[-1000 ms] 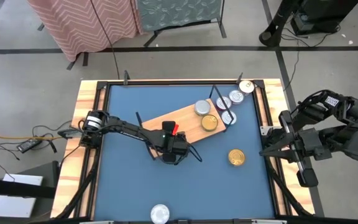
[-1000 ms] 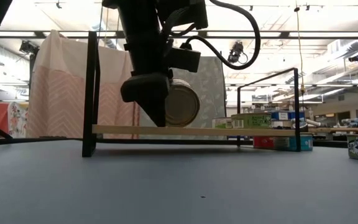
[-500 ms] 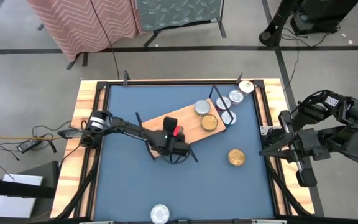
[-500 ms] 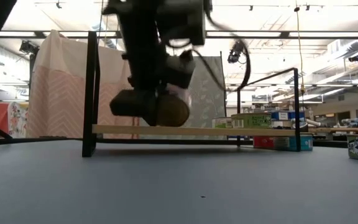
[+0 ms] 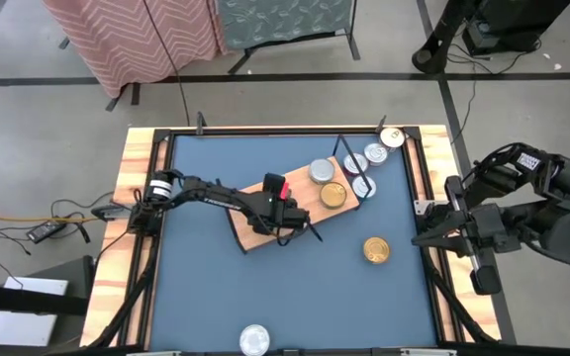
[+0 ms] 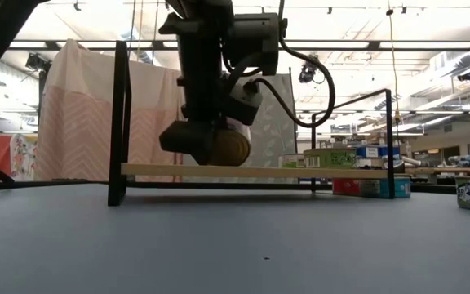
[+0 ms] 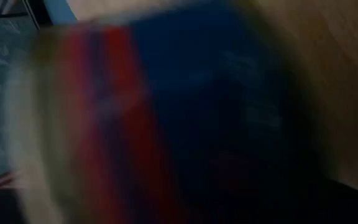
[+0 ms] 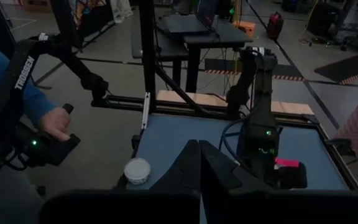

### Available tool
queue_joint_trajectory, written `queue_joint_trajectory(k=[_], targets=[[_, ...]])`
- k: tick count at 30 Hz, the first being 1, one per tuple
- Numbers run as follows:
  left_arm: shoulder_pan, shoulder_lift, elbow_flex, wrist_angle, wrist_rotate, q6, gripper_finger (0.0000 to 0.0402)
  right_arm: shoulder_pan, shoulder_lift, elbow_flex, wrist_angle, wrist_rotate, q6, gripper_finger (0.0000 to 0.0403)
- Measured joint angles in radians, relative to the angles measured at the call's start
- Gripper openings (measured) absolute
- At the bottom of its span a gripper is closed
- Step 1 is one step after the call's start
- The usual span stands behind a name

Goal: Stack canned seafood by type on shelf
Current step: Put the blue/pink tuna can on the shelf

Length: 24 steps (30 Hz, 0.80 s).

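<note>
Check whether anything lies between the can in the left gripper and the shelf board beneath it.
Nothing visible does. In the low view the can rests on the shelf between the left gripper's opening fingers, with bare board below it. The other cans on the shelf sit toward its far end.

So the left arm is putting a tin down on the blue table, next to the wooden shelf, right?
Not quite. The left end effector has set its tin on the shelf board itself, not the blue table beside it. The high view shows this.
</note>
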Motion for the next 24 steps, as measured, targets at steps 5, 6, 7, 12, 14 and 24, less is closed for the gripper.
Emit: queue_joint_trajectory(k=[5,6,7,12,14,24], targets=[[0.000,-0.002,0.003,-0.001,0.022,-0.002,0.0295,0.000,0.000,0.000,-0.018,0.001,-0.002,0.0005],[-0.001,-0.002,0.003,-0.003,0.022,-0.002,0.0298,0.000,0.000,0.000,-0.020,0.002,-0.004,0.0005],[-0.002,-0.002,0.004,-0.005,0.026,-0.003,0.0300,0.000,0.000,0.000,-0.023,0.003,-0.006,0.0005],[-0.002,-0.004,0.007,-0.049,0.066,-0.028,0.0303,0.000,0.000,0.000,-0.026,0.003,-0.007,0.0005],[-0.002,-0.005,0.011,-0.067,0.094,-0.047,0.0304,0.000,0.000,0.000,-0.026,0.003,-0.007,0.0005],[-0.013,-0.001,0.155,-0.152,0.357,-0.118,0.0305,0.000,0.000,0.000,-0.027,0.017,-0.010,0.0005]])
